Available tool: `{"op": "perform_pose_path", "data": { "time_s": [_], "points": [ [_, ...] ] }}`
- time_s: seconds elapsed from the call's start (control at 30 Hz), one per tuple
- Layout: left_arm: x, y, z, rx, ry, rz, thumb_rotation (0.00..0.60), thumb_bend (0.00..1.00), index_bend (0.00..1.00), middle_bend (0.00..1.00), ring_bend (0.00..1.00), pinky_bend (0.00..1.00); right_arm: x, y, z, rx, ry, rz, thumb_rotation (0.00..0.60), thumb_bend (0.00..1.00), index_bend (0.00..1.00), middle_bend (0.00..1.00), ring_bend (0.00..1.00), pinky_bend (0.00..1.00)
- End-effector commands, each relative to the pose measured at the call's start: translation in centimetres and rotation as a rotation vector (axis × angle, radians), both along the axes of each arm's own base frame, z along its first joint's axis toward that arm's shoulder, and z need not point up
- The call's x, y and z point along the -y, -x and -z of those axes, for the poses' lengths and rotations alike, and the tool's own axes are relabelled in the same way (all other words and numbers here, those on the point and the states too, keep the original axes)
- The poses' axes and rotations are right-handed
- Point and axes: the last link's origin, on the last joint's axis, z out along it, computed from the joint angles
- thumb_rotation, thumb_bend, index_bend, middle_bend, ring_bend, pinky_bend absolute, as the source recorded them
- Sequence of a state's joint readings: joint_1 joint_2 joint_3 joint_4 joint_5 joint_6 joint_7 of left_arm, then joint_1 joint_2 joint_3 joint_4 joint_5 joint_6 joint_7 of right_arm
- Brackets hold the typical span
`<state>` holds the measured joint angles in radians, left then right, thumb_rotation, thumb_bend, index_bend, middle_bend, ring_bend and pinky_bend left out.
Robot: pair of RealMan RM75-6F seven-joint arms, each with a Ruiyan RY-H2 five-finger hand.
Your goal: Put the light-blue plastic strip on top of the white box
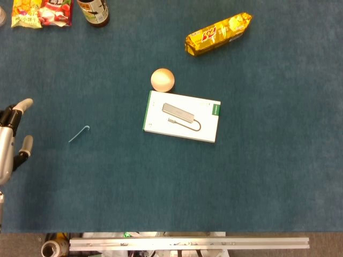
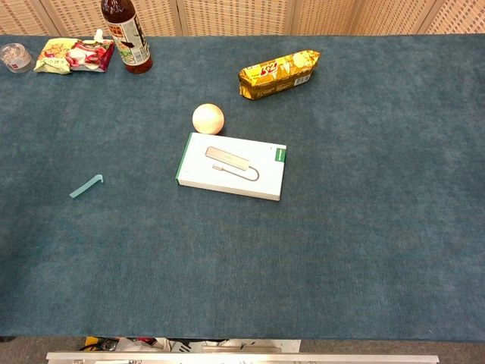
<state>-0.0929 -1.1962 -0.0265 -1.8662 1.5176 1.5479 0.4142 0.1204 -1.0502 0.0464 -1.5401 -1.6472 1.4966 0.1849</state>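
Item: light-blue plastic strip w/ hooked end point(image 2: 86, 186), flat on blue cloth table point(image 2: 364, 227), well left of flat white box w/ green edge point(image 2: 232, 166), not touching it. Left hand point(image 1: 13, 140) at far left edge, fingers apart, holding nothing; right hand not visible. Peach-coloured ball point(image 2: 208, 118) touches box's far edge; yellow snack pack point(image 2: 277, 73) beyond.

head looks straight down, chest obliquely; both share the white box point(image 1: 182, 116).
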Motion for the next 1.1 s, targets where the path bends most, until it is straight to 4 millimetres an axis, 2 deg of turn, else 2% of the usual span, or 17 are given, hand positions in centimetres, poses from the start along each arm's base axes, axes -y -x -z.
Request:
{"op": "perform_pose_path", "data": {
  "time_s": [0.03, 0.33, 0.47, 0.63, 0.77, 0.87, 1.1],
  "points": [
    [0.0, 0.0, 0.1, -0.004, 0.007, -0.013, 0.600, 0.34, 0.22, 0.33, 0.37, 0.48, 0.3, -0.2, 0.0, -0.001, 0.003, -0.003, 0.518, 0.27, 0.26, 0.42, 0.34, 0.38],
    [-1.2, -1.2, 0.7, 0.017, 0.105, 0.014, 0.600, 0.34, 0.23, 0.34, 0.38, 0.48, 1.2, -0.6, -0.8, -0.004, 0.058, -0.003, 0.518, 0.27, 0.26, 0.42, 0.34, 0.38],
    [-2.5, -1.7, 1.3, -0.030, 0.145, 0.030, 0.600, 0.34, 0.28, 0.40, 0.41, 0.51, 1.5, -0.6, -1.2, -0.014, 0.091, 0.013, 0.517, 0.27, 0.26, 0.42, 0.34, 0.38],
    [-3.7, -2.4, 2.7, -0.077, 0.228, 0.036, 0.600, 0.34, 0.30, 0.55, 0.61, 0.75, 1.6, -0.2, -1.6, -0.021, 0.098, 0.042, 0.518, 0.27, 0.26, 0.42, 0.34, 0.38],
    [-4.7, -2.8, 4.2, -0.140, 0.267, 0.035, 0.600, 0.34, 0.38, 0.87, 0.88, 0.88, 1.3, 0.2, -1.4, -0.018, 0.096, 0.067, 0.517, 0.27, 0.26, 0.42, 0.34, 0.38],
    [-5.2, -3.1, 5.2, -0.168, 0.279, 0.033, 0.600, 0.34, 0.41, 0.93, 0.93, 0.93, 1.2, 0.6, -1.3, -0.021, 0.094, 0.084, 0.517, 0.27, 0.26, 0.42, 0.34, 0.38],
    [-6.1, -3.0, 7.6, -0.215, 0.317, -0.016, 0.600, 0.34, 0.47, 0.99, 0.98, 0.98, 0.8, 1.5, -1.2, -0.017, 0.090, 0.113, 0.516, 0.27, 0.26, 0.42, 0.34, 0.38]
  ]
}}
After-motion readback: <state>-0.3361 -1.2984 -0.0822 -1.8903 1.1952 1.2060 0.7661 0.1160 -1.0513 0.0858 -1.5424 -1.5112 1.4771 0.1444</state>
